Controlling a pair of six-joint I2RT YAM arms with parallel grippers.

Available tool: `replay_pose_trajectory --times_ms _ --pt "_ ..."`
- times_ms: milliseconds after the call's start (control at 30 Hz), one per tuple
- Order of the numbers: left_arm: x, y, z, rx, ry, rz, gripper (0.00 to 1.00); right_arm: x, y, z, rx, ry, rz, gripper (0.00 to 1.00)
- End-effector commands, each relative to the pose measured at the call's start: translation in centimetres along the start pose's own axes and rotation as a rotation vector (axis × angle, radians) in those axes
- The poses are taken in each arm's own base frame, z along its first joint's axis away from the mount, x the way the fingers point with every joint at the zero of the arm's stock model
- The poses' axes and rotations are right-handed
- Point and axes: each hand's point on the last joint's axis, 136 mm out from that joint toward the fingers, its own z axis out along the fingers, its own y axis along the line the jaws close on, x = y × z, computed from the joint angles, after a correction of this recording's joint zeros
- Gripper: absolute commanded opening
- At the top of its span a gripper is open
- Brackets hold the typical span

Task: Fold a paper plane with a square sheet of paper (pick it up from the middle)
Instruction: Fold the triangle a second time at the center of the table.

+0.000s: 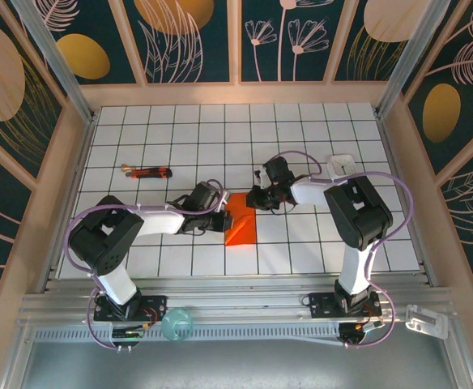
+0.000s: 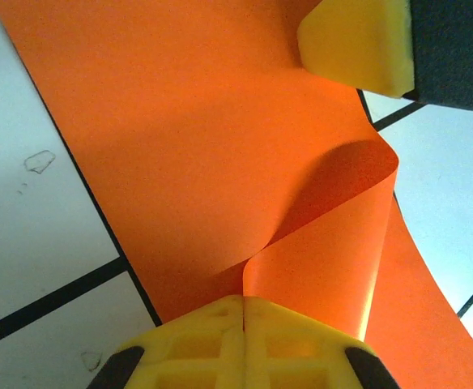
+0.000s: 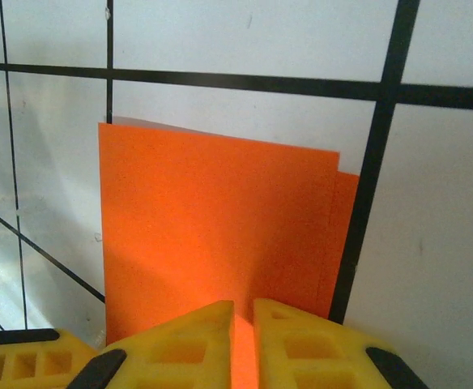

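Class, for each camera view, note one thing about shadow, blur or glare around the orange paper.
Top external: square sheet of paper sharp, evenly lit. Left wrist: its curled flap throws a dark shadow; left gripper blurred. Right wrist: right gripper soft, paper crisp.

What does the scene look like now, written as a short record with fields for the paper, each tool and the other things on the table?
paper: square sheet of paper, orange-red, folded in two with edges slightly offset, lying mid-table
left tool: shut on a raised loop of the paper
right tool: fingers nearly together at the paper's edge; grip unclear
other things: red-and-black stick left of the paper; small white object to its right, farther back
surface: white gridded table
plane: not yet formed
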Motion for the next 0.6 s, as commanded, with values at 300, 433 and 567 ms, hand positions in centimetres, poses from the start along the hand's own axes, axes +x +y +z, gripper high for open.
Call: replay_pose_trajectory --times_ms 300,433,567 --pt "3.5 2.1 0.3 -0.096 0.121 -0.064 0.00 -1.5 4.9 -1.0 -0.136 -0.012 -0.048 0.15" --pt "3.2 2.1 0.0 -0.111 0.112 -0.065 0.00 -0.2 3.4 0.7 -0.100 0.025 -0.010 0.12" --pt "2.9 1.9 -0.2 -0.117 0.109 -0.069 0.00 0.9 1.4 1.5 -0.046 0.046 0.007 0.11"
